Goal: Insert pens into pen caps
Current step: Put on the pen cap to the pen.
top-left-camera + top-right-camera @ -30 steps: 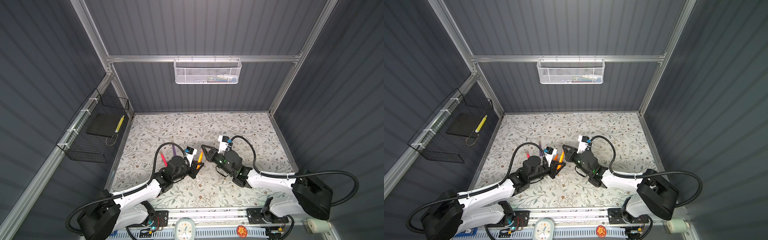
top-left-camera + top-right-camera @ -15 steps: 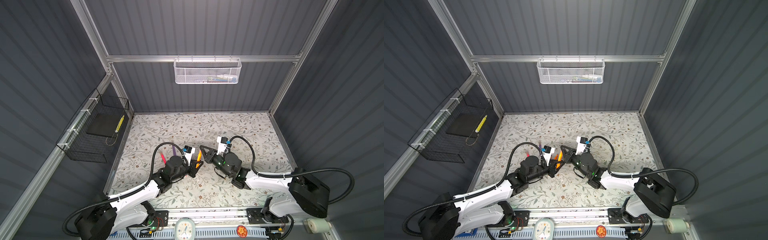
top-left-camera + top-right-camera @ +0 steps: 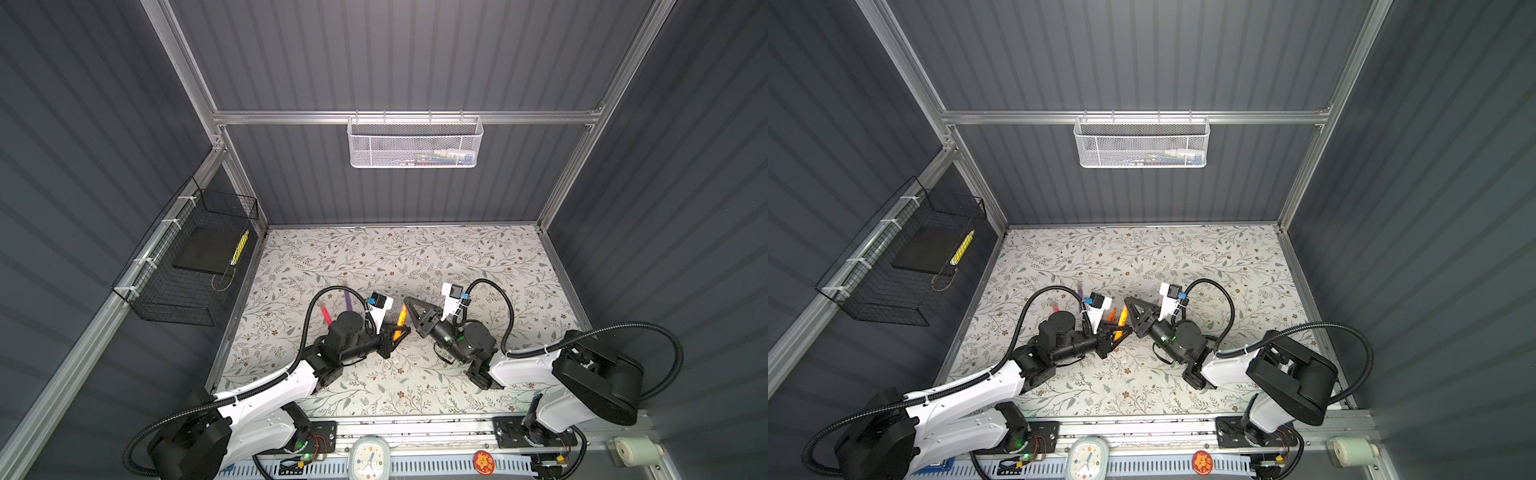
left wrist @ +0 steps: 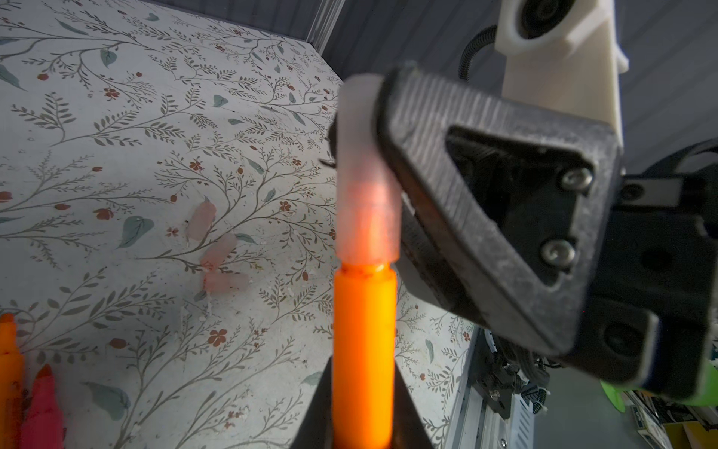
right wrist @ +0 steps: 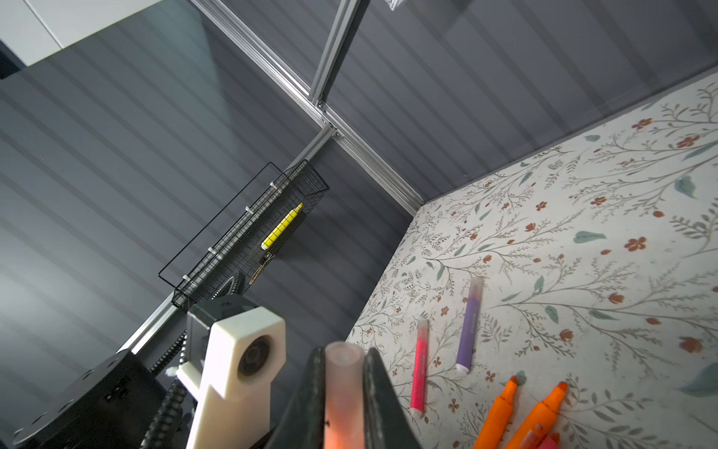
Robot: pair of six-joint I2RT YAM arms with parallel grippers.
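- I see a white mesh basket (image 3: 415,143) hanging on the back rail. A few small items lie along its floor, too small for me to name.
- A black wire basket (image 3: 187,266) hangs on the side wall. It holds a dark flat slab (image 3: 203,253) with a yellow marker (image 5: 281,226) just beside it.
- My left gripper (image 4: 364,421) is pinched onto the lower barrel of an orange pen (image 4: 364,342) and holds it clear of the floral mat (image 3: 415,257), tip pointing towards the other arm.
- My right gripper (image 5: 344,373) is pressed together on a cap (image 4: 367,175), a translucent pale pink tube, with one finger on each side.
- The cap sits over the orange pen's tip, and orange glows through its lower half. A thin dark line shows between its rim and the barrel's shoulder, so I cannot tell whether it is fully seated.
- In both top views the two grippers meet near the middle of the mat, towards the front.
- On the mat near the left arm lie a pink pen (image 5: 419,367) and a purple pen (image 5: 469,324), side by side. Each has a pale translucent end.
- Two orange pens (image 5: 499,412) lie near them with bare chisel tips.
- Three loose caps (image 4: 219,250) lie close together on the mat, apart from the pens.
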